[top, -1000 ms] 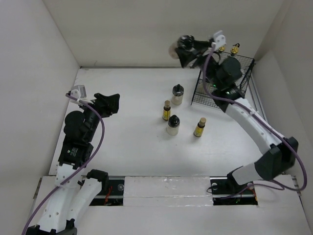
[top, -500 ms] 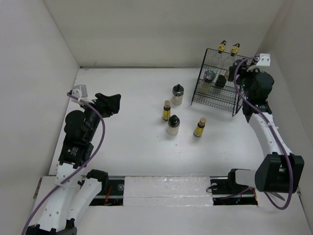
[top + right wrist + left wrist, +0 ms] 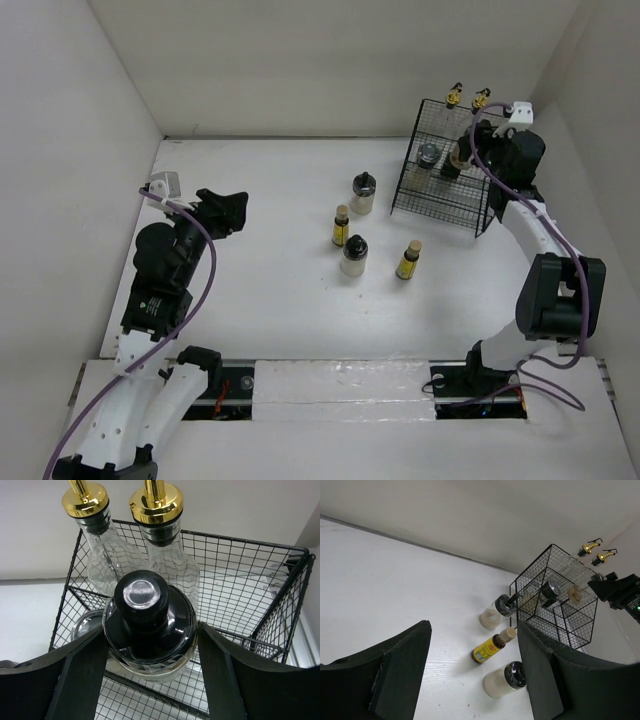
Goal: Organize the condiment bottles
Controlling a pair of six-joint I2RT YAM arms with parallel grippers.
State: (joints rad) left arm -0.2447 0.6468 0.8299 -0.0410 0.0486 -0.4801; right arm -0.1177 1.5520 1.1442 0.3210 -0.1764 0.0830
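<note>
Right gripper [image 3: 149, 645] has its jaws grasping the black-capped jar [image 3: 142, 592] inside the wire rack [image 3: 240, 575] at the desk [image 3: 270, 190] 2 o'clock (two gold-pourer bottles [image 3: 160, 540] stand behind it), left gripper [image 3: 472, 665] sits at 9 o'clock with jaws released, and four loose bottles [image 3: 354, 257] stand mid-desk.

Pourer spouts: the two tall clear glass bottles with gold pourers [image 3: 101, 555] [image 3: 170, 555] lose their spouts past the 12 o'clock edge.
Jar base: whether the squat black-capped glass jar [image 3: 149, 625] rests on the floor of the black wire rack [image 3: 287, 600] cannot be told.
Second jar: the round grey-topped jar [image 3: 85, 627] at its 8 o'clock is mostly covered.
Label: the small yellow tan-capped bottle [image 3: 487, 650] has print too small to read.
Finger bases: the left gripper [image 3: 472, 625] has both fingers cut off at the 6 o'clock edge.
</note>
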